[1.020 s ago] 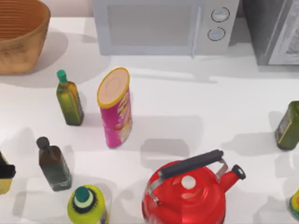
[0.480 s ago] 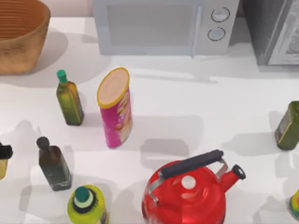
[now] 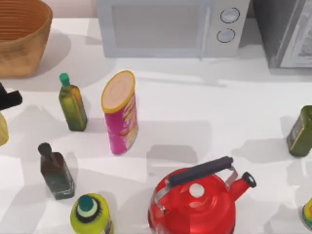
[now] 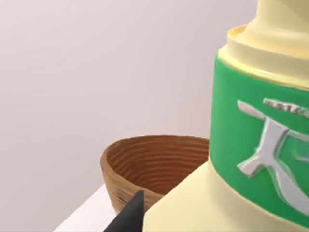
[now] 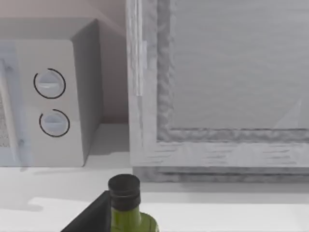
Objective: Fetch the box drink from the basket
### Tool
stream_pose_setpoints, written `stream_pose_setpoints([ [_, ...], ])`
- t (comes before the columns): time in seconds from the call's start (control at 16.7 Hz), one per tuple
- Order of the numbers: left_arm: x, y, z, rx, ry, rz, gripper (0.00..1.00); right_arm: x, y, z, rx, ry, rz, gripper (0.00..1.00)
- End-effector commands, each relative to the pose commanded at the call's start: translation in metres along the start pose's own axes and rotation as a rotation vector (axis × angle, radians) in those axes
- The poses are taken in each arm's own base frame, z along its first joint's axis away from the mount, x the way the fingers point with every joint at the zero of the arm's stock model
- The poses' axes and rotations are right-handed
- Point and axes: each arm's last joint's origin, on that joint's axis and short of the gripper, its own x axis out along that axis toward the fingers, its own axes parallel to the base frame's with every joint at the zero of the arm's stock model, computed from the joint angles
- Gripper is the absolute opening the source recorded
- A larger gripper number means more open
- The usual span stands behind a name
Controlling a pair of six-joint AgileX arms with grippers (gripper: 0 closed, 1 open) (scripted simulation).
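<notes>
The box drink (image 4: pixel 251 145) is a cream-yellow carton with a green label, close up in the left wrist view. In the top view it is a yellowish sliver (image 3: pixel 2 129) at the table's left edge. My left gripper (image 3: pixel 9 99) is shut on it, and one black fingertip (image 4: pixel 128 217) shows beside the carton. The basket (image 3: pixel 24 53), tan woven wicker with a ribbed inside, stands at the back left, beyond the carton (image 4: pixel 154 164). A dark part of my right gripper (image 5: pixel 89 217) sits beside a green bottle.
A microwave (image 3: pixel 165 27) and a grey cabinet (image 3: pixel 287 29) line the back. A pink chips can (image 3: pixel 119 112), green-capped olive bottle (image 3: pixel 72 102), dark bottle (image 3: pixel 56 170), yellow-green round bottle (image 3: pixel 90 214) and red kettle (image 3: pixel 195 200) crowd the front. A green bottle (image 3: pixel 300 131) stands far right.
My left gripper, with the carton in it, has moved along the left edge from the front of the table toward the back, closer to the basket. Nothing else moved.
</notes>
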Motion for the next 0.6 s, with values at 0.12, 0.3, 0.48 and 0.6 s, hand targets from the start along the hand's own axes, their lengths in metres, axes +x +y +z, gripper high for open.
stream_pose_setpoints([
  [0.12, 0.008, -0.018, -0.006, 0.014, 0.019, 0.069, 0.0, 0.0, 0.0, 0.0, 0.0, 0.0, 0.0, 1.0],
  [0.3, 0.013, -0.039, -0.019, 0.034, 0.045, 0.158, 0.0, 0.0, 0.0, 0.0, 0.0, 0.0, 0.0, 1.0],
  [0.48, 0.012, -0.054, -0.028, 0.047, 0.06, 0.226, 0.0, 0.0, 0.0, 0.0, 0.0, 0.0, 0.0, 1.0],
  [0.6, 0.01, -0.059, -0.032, 0.053, 0.066, 0.253, 0.0, 0.0, 0.0, 0.0, 0.0, 0.0, 0.0, 1.0],
])
